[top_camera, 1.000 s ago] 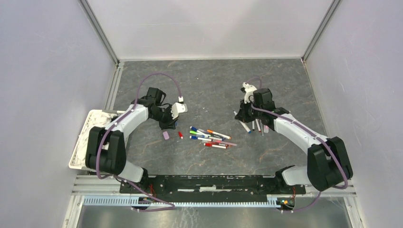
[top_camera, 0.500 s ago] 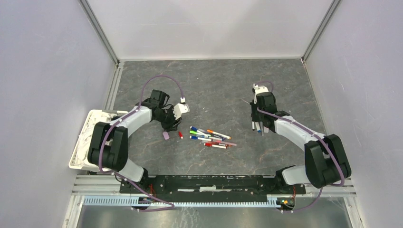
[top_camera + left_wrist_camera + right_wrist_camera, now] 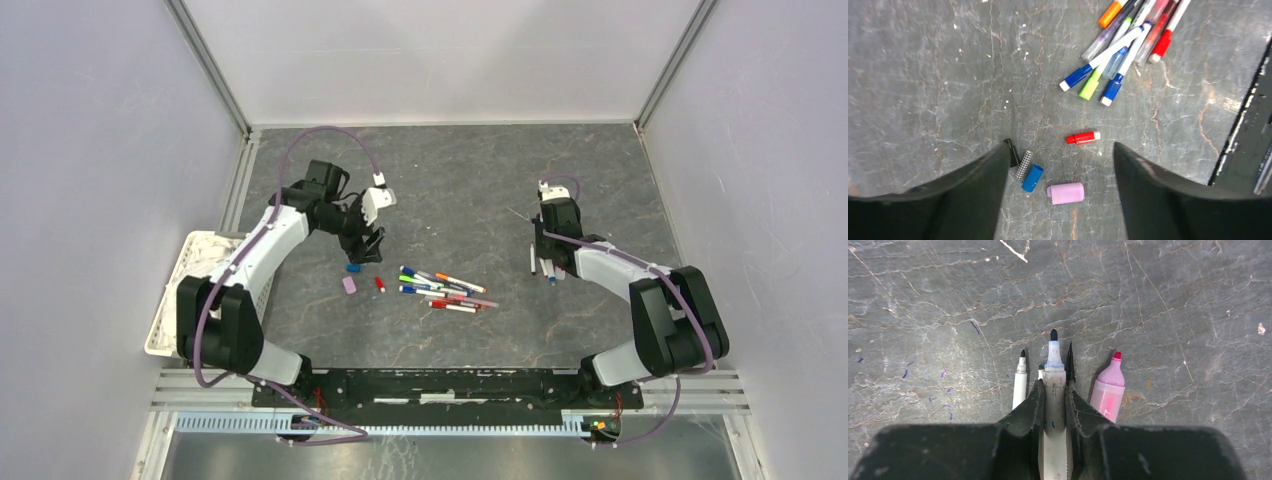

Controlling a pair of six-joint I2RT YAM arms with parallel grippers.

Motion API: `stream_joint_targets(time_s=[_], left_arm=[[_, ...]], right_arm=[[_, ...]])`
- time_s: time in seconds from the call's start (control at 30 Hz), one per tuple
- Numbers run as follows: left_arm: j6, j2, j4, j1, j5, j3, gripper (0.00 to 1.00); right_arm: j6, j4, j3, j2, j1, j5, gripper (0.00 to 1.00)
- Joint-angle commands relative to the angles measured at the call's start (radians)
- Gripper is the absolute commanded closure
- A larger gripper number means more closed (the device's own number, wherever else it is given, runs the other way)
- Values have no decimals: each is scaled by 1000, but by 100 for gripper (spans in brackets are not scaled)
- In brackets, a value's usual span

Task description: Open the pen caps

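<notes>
Left gripper (image 3: pixel 371 243) risen off table (image 3: pixel 450 170) since half-second ago, uncovering blue cap (image 3: pixel 1032 178). Jaws wide, holding nothing. Blue cap lying just beside lilac cap (image 3: pixel 1065 193); red cap (image 3: pixel 1083 137) near, apart from both. Capped pens (image 3: pixel 1120 50) heaped beyond caps, toward table centre. Right gripper (image 3: pixel 1054 385) clamped on uncapped pen (image 3: pixel 1054 362), black tip exposed. Held pen between pink marker (image 3: pixel 1108 390) and thin white pen (image 3: pixel 1020 382), both lying uncapped on table.
</notes>
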Motion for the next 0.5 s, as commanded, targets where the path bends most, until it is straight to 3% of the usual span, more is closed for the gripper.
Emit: stream_joint_targets(time_s=[0.0,0.47], left_arm=[[-62,-55,-157,-3,109,105,13],[-45,-154,-284,-3,145,195,8]], right_arm=[[0,47,-7,25,-4,29,82],[20,15,9,-9,-5,29,66]])
